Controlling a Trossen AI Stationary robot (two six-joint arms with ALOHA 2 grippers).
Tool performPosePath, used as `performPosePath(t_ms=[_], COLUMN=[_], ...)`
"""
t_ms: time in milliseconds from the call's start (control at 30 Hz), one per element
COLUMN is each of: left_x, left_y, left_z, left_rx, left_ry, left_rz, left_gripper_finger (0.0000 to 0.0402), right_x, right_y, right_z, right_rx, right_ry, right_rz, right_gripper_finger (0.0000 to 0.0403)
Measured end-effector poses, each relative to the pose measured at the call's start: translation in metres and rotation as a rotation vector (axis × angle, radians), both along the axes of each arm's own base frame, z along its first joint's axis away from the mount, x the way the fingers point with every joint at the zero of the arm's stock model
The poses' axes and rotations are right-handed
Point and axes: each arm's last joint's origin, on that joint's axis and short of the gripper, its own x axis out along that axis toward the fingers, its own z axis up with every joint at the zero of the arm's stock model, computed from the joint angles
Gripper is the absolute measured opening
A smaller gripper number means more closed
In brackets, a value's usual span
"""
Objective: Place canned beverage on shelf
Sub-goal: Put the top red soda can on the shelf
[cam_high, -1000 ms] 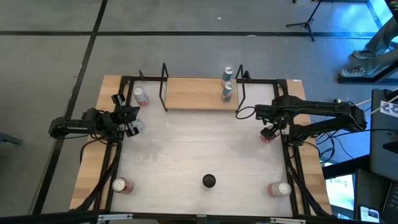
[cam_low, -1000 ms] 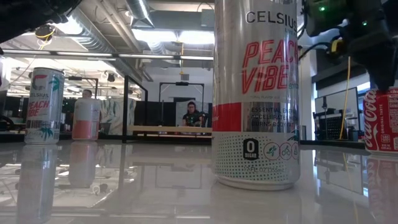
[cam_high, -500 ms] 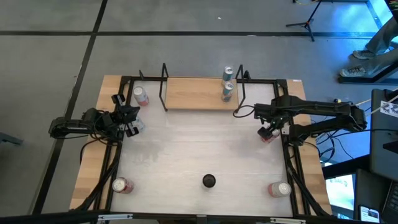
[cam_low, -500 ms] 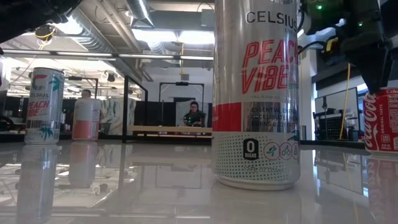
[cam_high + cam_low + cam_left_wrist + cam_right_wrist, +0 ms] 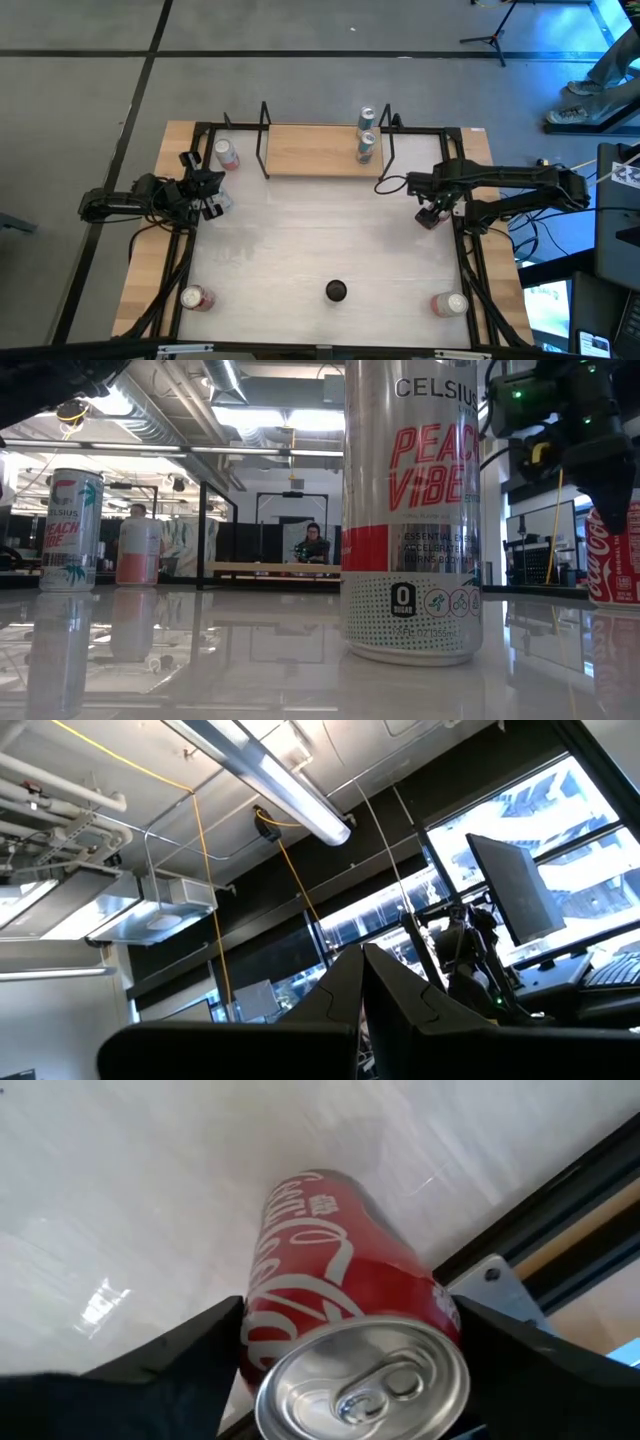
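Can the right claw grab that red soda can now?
Probably yes. The right claw is around the red soda can, with one finger on each side, closing on it. The can stands upright on the table.

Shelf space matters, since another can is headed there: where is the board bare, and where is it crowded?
The shelf is bare from its left wire upright across to the two silver cans beside the right upright, where it is crowded. The right gripper has its fingers around the Coca-Cola can, on the table.
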Motion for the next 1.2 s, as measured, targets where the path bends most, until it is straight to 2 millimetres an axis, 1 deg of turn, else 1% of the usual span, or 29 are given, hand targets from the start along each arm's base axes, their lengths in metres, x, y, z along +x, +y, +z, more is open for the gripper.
performPosePath(t_ms=[67,100,233,367,500,667,767,867,1000,1200], left_x=[0.0,0.0,0.0,0.0,0.0,0.0,0.0,0.0,0.0,0.0], left_y=[0.0,0.0,0.0,0.0,0.0,0.0,0.0,0.0,0.0,0.0], left_z=[0.0,0.0,0.0,0.0,0.0,0.0,0.0,0.0,0.0,0.0], left_rx=[0.0,0.0,0.0,0.0,0.0,0.0,0.0,0.0,0.001,0.0], left_ry=[0.0,0.0,0.0,0.0,0.0,0.0,0.001,0.003,0.004,0.003], left_rz=[0.0,0.0,0.0,0.0,0.0,0.0,0.0,0.0,0.0,0.0], left_gripper_finger=[0.0007,0.0007,0.0007,0.0007,0.0007,0.0007,0.0007,0.0007,0.0007,0.0007], right_x=[0.0,0.001,0.002,0.007,0.02,0.036,0.046,0.06,0.085,0.13], right_y=[0.0,0.0,-0.001,-0.002,-0.004,-0.007,-0.008,-0.003,0.009,0.023], right_z=[0.0,0.0,0.0,0.003,0.016,0.034,0.04,0.041,0.044,0.055], right_rx=[0.002,0.003,0.0,-0.016,-0.045,-0.079,-0.089,-0.101,-0.109,-0.131], right_ry=[-0.007,-0.011,-0.028,-0.076,-0.202,-0.349,-0.392,-0.406,-0.396,-0.396], right_rz=[0.021,0.032,0.09,0.101,0.109,0.168,0.207,0.272,0.378,0.527], right_gripper_finger=[0.0289,0.0285,0.0285,0.0285,0.0285,0.0285,0.0285,0.0285,0.0285,0.0285])
